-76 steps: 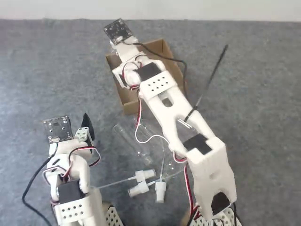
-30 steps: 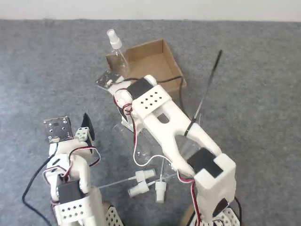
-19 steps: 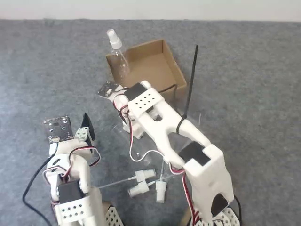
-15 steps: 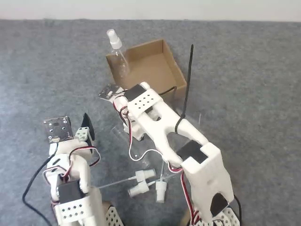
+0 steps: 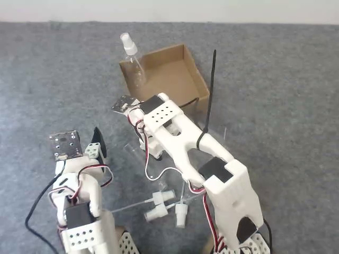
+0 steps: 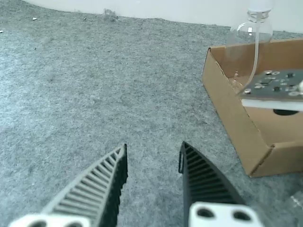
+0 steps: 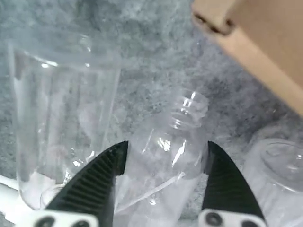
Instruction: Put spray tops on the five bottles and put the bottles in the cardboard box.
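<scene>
A clear bottle with a white spray top (image 5: pixel 131 59) (image 6: pixel 248 33) stands upright at the far left corner of the cardboard box (image 5: pixel 175 79) (image 6: pixel 255 127). Several uncapped clear bottles lie on the felt under the right arm. My right gripper (image 7: pixel 165 147) (image 5: pixel 153 151) is low over them, open, its jaws on either side of one open-necked bottle (image 7: pixel 170 151). Three loose spray tops (image 5: pixel 164 197) (image 5: pixel 156 213) (image 5: pixel 180 214) lie near the arm bases. My left gripper (image 6: pixel 154 146) (image 5: pixel 98 144) stands open and holds nothing, left of the bottles.
Another lying bottle (image 7: pixel 61 118) and the base of a third (image 7: pixel 279 165) flank the one between the right jaws. A black cable tie (image 5: pixel 209 100) sticks up from the right arm. Open grey felt spreads left and right of the box.
The right arm drew back from the box, leaving the capped bottle standing there, and came down over the loose bottles. The left arm has stayed put.
</scene>
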### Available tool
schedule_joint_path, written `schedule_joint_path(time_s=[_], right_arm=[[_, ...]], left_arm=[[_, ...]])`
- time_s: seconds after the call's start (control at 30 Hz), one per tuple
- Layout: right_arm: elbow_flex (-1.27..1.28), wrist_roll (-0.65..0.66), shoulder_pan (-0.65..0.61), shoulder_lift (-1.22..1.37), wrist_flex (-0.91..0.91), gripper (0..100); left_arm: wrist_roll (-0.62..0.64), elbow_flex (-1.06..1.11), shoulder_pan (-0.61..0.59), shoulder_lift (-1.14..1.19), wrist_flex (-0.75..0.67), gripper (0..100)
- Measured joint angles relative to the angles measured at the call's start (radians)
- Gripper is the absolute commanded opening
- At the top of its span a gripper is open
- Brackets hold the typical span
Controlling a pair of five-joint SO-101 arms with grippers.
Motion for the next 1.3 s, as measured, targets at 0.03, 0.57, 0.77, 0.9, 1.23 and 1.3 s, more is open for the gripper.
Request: schedule_joint_path(time_s=[0.03, 0.57, 0.77, 0.9, 1.23, 1.3], right_arm=[[0.0, 0.0, 0.0, 0.0, 0.0, 14.0], [0.0, 0.0, 0.002, -0.173, 0.051, 13.6], [0.0, 0.0, 0.002, -0.276, 0.106, 10.6], [0.0, 0.0, 0.002, -0.364, 0.144, 10.5], [0.0, -0.035, 0.002, -0.58, 0.264, 10.4], [0.0, -0.038, 0.002, -0.628, 0.287, 10.2]], left_arm=[[0.0, 0.0, 0.0, 0.0, 0.0, 17], [0.0, 0.0, 0.0, 0.0, 0.0, 17], [0.0, 0.0, -0.002, 0.0, 0.0, 17], [0.0, 0.0, -0.002, 0.0, 0.0, 17], [0.0, 0.0, -0.002, 0.0, 0.0, 17], [0.0, 0.0, -0.002, 0.0, 0.0, 17]])
